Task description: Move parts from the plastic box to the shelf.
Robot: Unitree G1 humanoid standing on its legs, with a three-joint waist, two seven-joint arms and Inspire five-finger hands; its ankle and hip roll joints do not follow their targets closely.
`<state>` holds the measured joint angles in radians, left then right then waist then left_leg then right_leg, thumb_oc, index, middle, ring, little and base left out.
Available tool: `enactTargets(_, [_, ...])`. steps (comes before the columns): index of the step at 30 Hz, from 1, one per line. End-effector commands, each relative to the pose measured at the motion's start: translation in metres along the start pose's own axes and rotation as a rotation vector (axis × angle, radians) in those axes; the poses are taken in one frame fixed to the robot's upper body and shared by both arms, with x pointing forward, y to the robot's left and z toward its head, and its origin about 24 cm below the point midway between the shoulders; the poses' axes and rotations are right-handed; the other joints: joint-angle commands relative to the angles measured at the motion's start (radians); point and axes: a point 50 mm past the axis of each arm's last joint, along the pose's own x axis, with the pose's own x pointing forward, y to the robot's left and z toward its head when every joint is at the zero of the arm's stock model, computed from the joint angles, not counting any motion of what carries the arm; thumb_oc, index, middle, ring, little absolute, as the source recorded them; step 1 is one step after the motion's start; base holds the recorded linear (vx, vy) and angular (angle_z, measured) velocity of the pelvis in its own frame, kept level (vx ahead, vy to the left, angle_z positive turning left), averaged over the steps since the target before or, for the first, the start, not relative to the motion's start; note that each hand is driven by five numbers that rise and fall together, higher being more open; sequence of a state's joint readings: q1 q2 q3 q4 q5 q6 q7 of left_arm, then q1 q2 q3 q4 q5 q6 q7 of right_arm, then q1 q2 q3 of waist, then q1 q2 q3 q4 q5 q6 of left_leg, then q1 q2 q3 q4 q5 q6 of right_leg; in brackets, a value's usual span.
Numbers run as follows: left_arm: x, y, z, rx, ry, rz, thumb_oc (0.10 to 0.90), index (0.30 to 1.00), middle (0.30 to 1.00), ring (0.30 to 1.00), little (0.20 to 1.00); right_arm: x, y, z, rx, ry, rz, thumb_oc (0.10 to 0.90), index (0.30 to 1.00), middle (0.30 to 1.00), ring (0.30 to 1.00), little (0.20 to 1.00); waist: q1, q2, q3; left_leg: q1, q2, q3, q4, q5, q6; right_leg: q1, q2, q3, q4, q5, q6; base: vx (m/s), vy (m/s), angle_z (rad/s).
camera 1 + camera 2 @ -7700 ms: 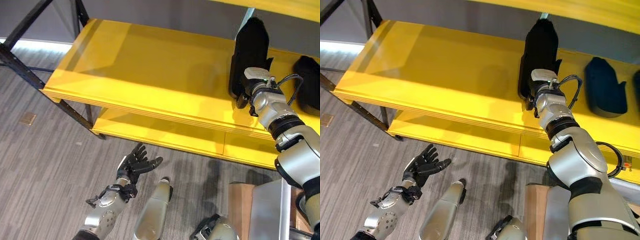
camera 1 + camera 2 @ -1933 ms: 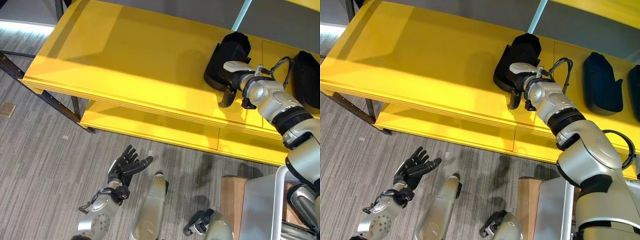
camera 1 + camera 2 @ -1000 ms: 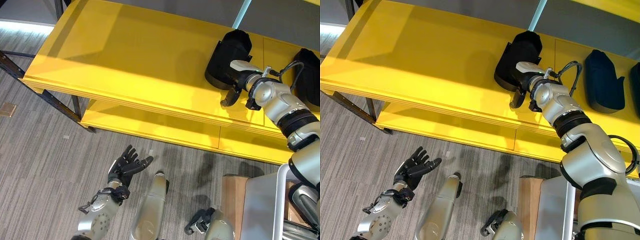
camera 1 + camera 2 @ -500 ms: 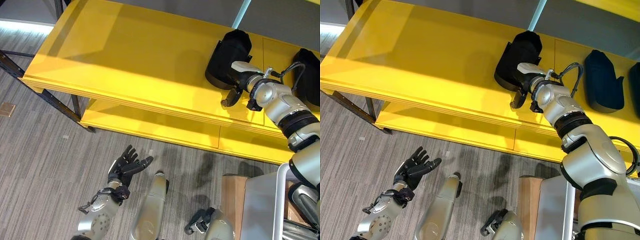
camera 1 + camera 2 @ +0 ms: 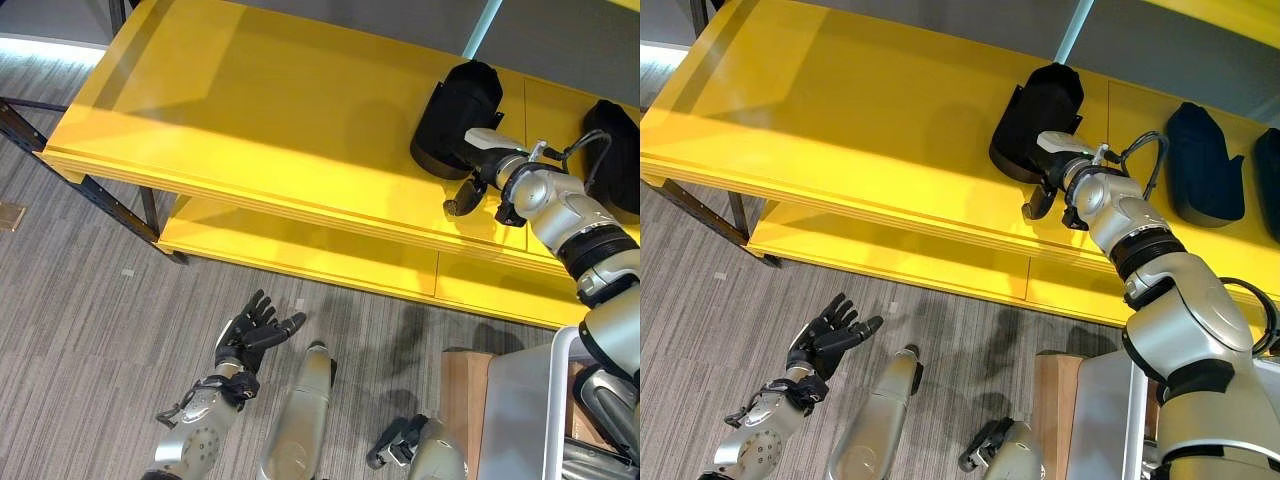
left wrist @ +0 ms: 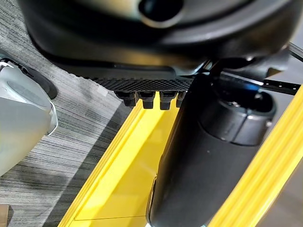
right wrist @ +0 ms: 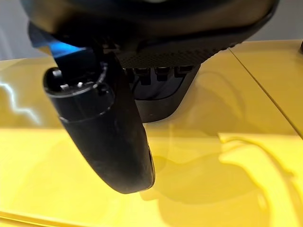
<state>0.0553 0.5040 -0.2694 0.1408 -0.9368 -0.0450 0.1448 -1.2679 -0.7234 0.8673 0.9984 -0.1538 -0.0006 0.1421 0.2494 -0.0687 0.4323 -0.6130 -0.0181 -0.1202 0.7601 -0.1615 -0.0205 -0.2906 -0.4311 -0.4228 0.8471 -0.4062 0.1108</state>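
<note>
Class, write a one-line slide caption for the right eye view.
Right hand beside a black part lying on the yellow shelf; left hand open above the floor.

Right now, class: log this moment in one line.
right robot hand: at black part, grip unclear | part: on yellow shelf | left robot hand: open, idle

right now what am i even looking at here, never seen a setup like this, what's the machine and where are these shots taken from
This is a humanoid robot with two silver-grey arms ending in dark hands. The two wide pictures come from a stereo camera on its head, looking down. The two close pictures come from cameras on its wrists, looking along each hand.

In front stands a yellow shelf on a grey floor. A black part lies on the shelf, with the right hand at its near edge, thumb sticking out; I cannot tell whether the fingers grip it. More dark parts lie further to the robot's right. The left hand hangs low over the floor, fingers spread, holding nothing.
</note>
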Motion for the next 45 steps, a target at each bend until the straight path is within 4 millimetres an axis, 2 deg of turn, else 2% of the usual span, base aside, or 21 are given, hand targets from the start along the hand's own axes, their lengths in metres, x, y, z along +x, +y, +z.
enactTargets(1, [0.002, -0.008, 0.039, -0.001, -0.185, -0.077, 0.900, 1.000, 1.000, 1.000, 1.000, -0.034, -0.022, -0.099, -0.093, 0.389, -0.051, 0.900, 1.000, 1.000, 1.000, 1.000, -0.013, 0.033, 0.003, 0.041, 0.107, -0.066, 0.031, -0.136, -0.027, -0.065, -0.005, 0.025, 0.016, 0.092, 0.002, 0.00, 0.000, 0.00])
enactTargets(8, [0.001, -0.007, 0.038, -0.001, -0.182, -0.078, 0.900, 1.000, 1.000, 1.000, 1.000, -0.036, -0.024, -0.101, -0.088, 0.398, -0.057, 0.900, 1.000, 1.000, 1.000, 1.000, -0.016, 0.032, 0.004, 0.041, 0.108, -0.064, 0.031, -0.134, -0.028, -0.066, -0.005, 0.028, 0.017, 0.092, 0.001, 0.00, 0.000, 0.00])
enactTargets(24, [0.000, -0.003, 0.042, 0.013, -0.193, -0.071, 0.900, 1.000, 1.000, 1.000, 1.000, -0.044, -0.054, -0.103, -0.104, 0.396, -0.120, 0.900, 1.000, 1.000, 1.000, 1.000, -0.017, 0.020, 0.000, 0.035, 0.111, -0.067, 0.033, -0.131, -0.029, -0.068, -0.002, 0.022, 0.014, 0.096, 0.000, 0.00, 0.000, 0.00])
enactTargets(45, [-0.002, 0.001, 0.044, 0.022, -0.196, -0.060, 0.900, 1.000, 1.000, 1.000, 1.000, -0.050, -0.056, -0.112, -0.136, 0.429, -0.112, 0.900, 1.000, 1.000, 1.000, 1.000, -0.016, 0.011, 0.002, 0.026, 0.111, -0.070, 0.037, -0.135, -0.026, -0.067, 0.005, 0.020, 0.015, 0.100, 0.003, 0.00, 0.000, 0.00])
